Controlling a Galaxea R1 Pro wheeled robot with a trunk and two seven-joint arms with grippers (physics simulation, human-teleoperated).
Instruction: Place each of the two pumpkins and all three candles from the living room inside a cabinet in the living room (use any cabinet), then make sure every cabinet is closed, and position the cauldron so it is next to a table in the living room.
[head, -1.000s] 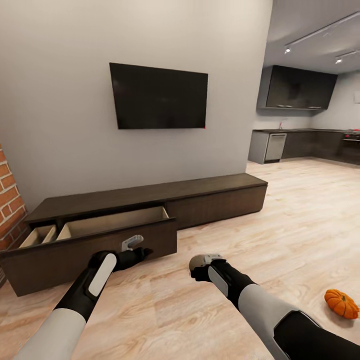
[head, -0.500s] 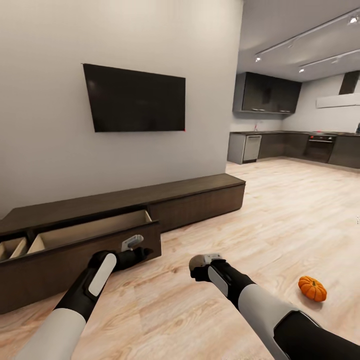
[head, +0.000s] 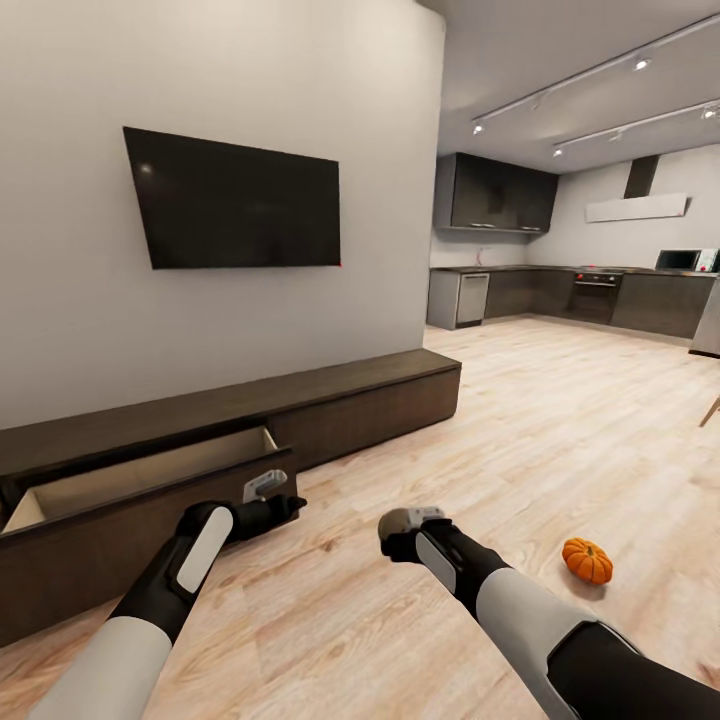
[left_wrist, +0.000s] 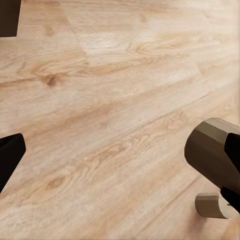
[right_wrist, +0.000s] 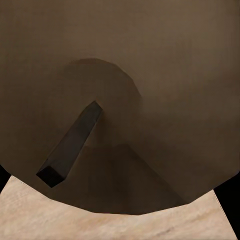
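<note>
One orange ribbed pumpkin (head: 587, 560) lies on the wood floor, to the right of my right arm. The long dark cabinet (head: 350, 390) runs along the wall, and its left drawer (head: 140, 478) is pulled out, showing a pale inside. My right gripper (head: 405, 522) hangs low over the floor, shut on a grey-brown candle (right_wrist: 120, 75); the candle's top and dark wick (right_wrist: 70, 145) sit close before the right wrist camera. My left gripper (head: 268, 492) hovers just in front of the open drawer, open and holding nothing. The left wrist view also catches the candle (left_wrist: 212, 152) over bare floor.
A black TV (head: 235, 200) hangs on the grey wall above the cabinet. An open kitchen with dark units (head: 560, 295) lies at the back right. Wide wood floor (head: 560, 430) stretches between the cabinet and the kitchen.
The head view has swung to the right, so the cabinet, TV and pumpkin have slid left in the picture and the brick corner is gone. Both arms hold the same pose.
</note>
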